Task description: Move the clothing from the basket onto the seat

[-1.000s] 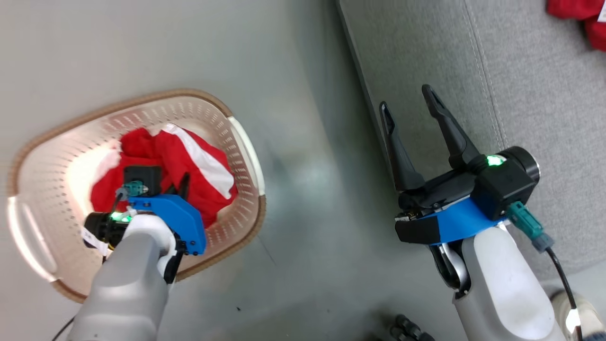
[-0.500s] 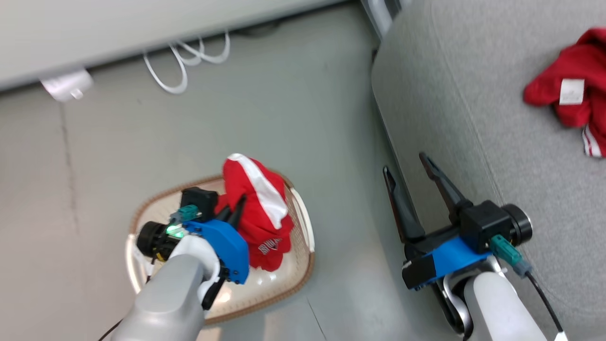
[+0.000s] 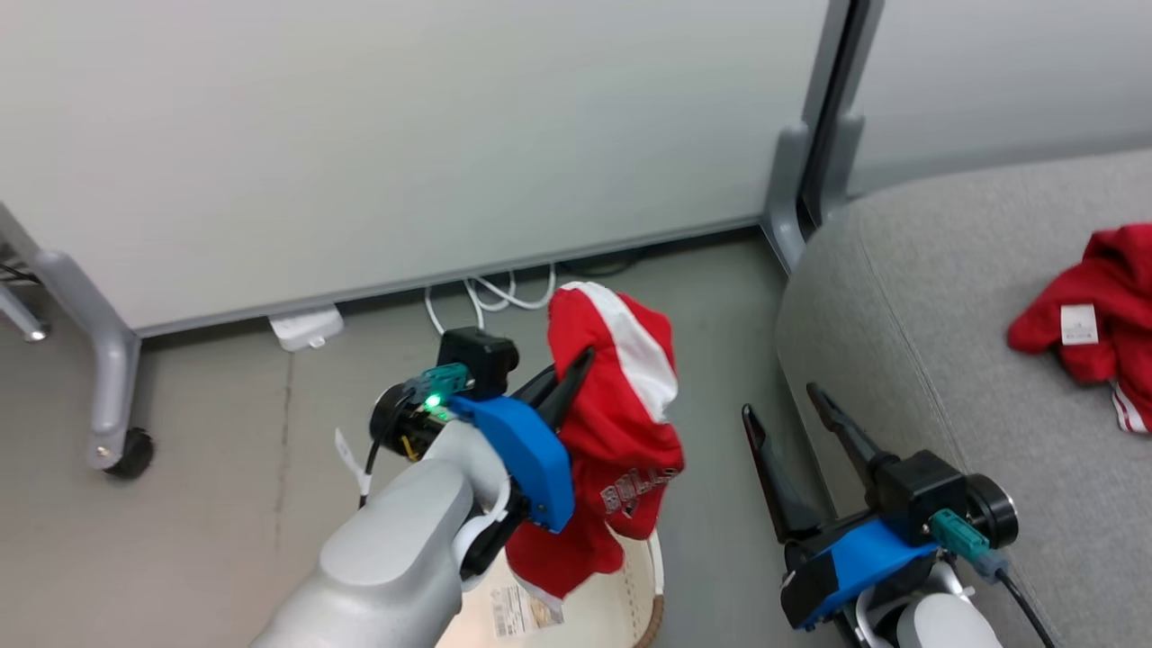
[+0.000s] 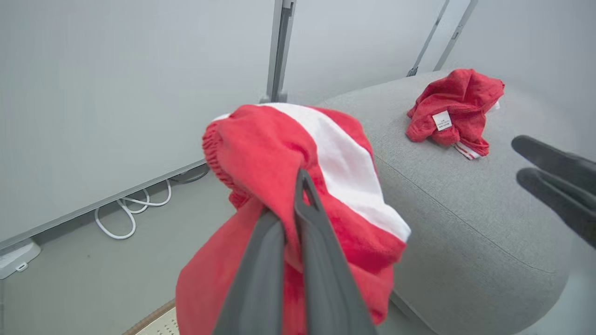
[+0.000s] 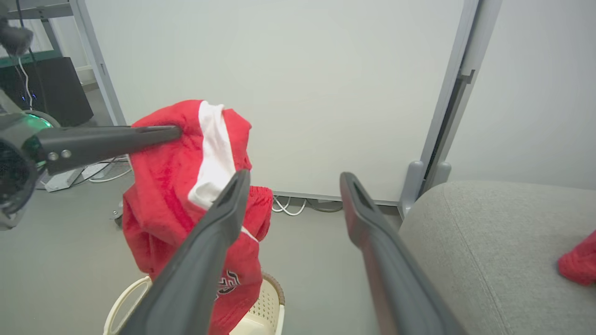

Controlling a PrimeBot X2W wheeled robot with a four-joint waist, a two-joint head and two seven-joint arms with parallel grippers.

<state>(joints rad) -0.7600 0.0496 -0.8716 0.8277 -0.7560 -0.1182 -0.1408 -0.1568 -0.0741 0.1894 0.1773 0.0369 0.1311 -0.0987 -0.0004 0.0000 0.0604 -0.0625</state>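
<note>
My left pincer (image 3: 570,364), closed tight, grips a striped red garment (image 3: 621,423) printed with lettering, which hangs over the basket (image 3: 641,585) on the floor (image 3: 225,468). My right pincer (image 3: 780,400) stands wide open and empty, just beside the rounded front edge of the seat (image 3: 945,378). A second red garment (image 3: 1089,324) lies crumpled on the seat, well apart from both pincers.

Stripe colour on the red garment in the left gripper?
White, a broad band across the red fabric garment; clearest in left wrist view.
</note>
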